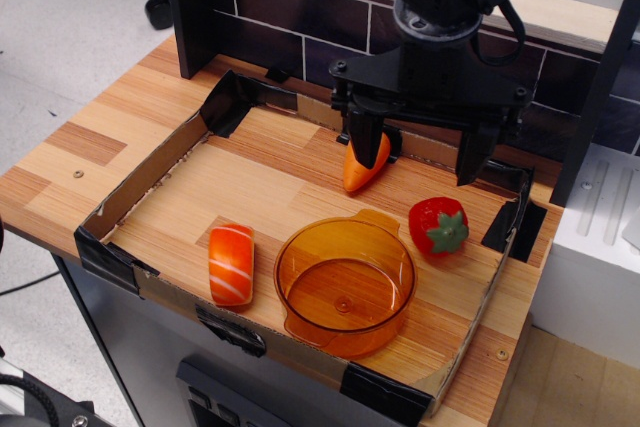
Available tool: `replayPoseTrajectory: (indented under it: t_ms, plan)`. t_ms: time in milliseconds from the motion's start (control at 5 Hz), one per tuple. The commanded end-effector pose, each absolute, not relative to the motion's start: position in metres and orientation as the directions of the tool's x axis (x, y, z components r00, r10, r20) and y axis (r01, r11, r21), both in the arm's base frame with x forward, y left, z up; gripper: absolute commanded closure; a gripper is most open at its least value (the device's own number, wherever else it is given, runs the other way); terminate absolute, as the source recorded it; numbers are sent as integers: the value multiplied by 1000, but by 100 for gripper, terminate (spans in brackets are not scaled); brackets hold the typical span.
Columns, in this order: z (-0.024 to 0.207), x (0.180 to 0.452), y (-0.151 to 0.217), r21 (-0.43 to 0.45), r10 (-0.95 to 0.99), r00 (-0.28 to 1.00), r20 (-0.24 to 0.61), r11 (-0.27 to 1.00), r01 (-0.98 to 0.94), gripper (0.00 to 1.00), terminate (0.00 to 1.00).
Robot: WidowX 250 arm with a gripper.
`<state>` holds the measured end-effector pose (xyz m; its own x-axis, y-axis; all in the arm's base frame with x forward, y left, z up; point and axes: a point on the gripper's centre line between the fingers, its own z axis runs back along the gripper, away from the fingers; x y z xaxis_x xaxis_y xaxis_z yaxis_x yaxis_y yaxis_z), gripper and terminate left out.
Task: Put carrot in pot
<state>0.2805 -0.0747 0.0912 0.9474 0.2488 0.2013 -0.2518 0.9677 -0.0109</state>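
The plain orange carrot lies at the back of the wooden tray floor, its tip pointing toward the front left. My black gripper hangs over the back of the tray with its jaws wide apart. Its left finger is right at the carrot's rounded top and covers part of it; the right finger stands far from the carrot. The amber translucent pot sits empty at the front centre, a short way in front of the carrot.
A red strawberry with green leaves sits just right of the pot. An orange-and-white salmon sushi piece lies left of the pot. A low cardboard wall with black tape corners rings the work area. A dark brick backdrop stands behind.
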Motion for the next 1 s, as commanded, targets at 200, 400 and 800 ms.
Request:
replayPoseTrajectory:
  t_ms: [200, 400, 800]
  plan:
    - [103, 296, -59, -52, 230, 935, 270, 973, -224, 0, 0]
    - [103, 318, -37, -75, 197, 935, 296, 980, -183, 0, 0]
    - [78, 357, -13, -67, 187, 932, 312, 982, -174, 0, 0]
